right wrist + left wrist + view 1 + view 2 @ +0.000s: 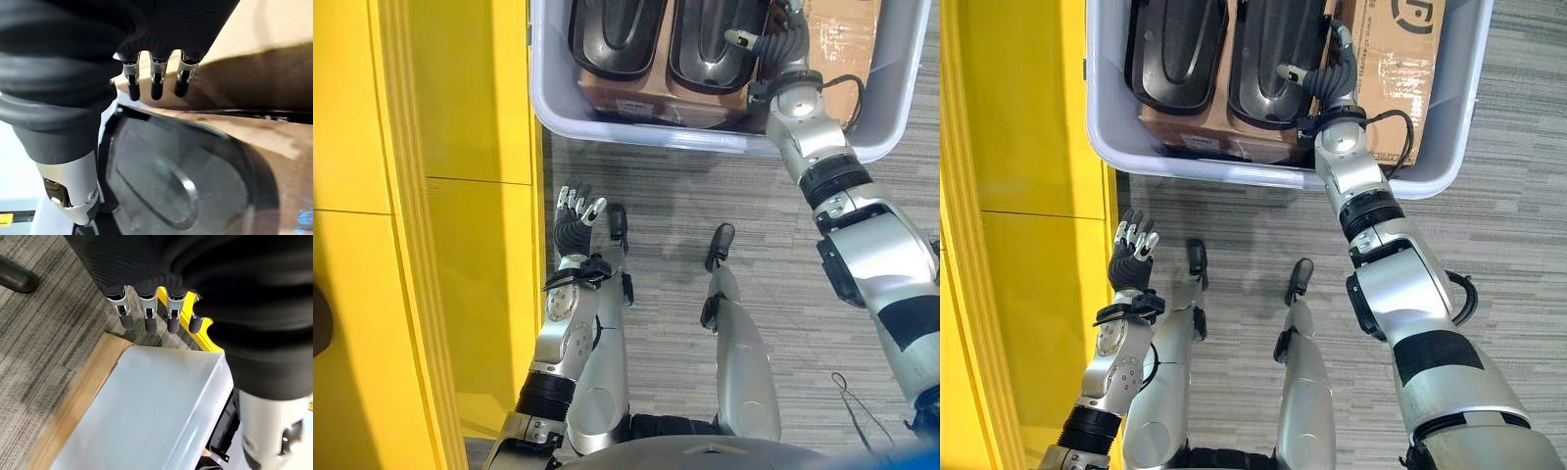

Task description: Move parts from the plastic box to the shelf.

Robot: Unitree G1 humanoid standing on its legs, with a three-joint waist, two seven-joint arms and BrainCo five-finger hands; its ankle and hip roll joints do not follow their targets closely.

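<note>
- The plastic box (1097, 137) is showing pale grey-white.
- Two parts (1175, 49) inside are showing glossy black.
- A cardboard carton (1396, 59) is showing plain brown.
- The shelf (460, 147) at left is showing bright yellow.
- The floor (685, 206) is showing grey with fine stripes.

Your left hand (146, 316) hangs with fingers straight and relaxed, holding nothing, above grey carpet (44, 338). Past the fingertips you see the pale plastic box (151, 401), cardboard (78, 396) beside it, and a yellow edge (195, 330).

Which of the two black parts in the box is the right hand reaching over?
The black part beside the cardboard box; the right hand hovers at its edge, open.
</note>
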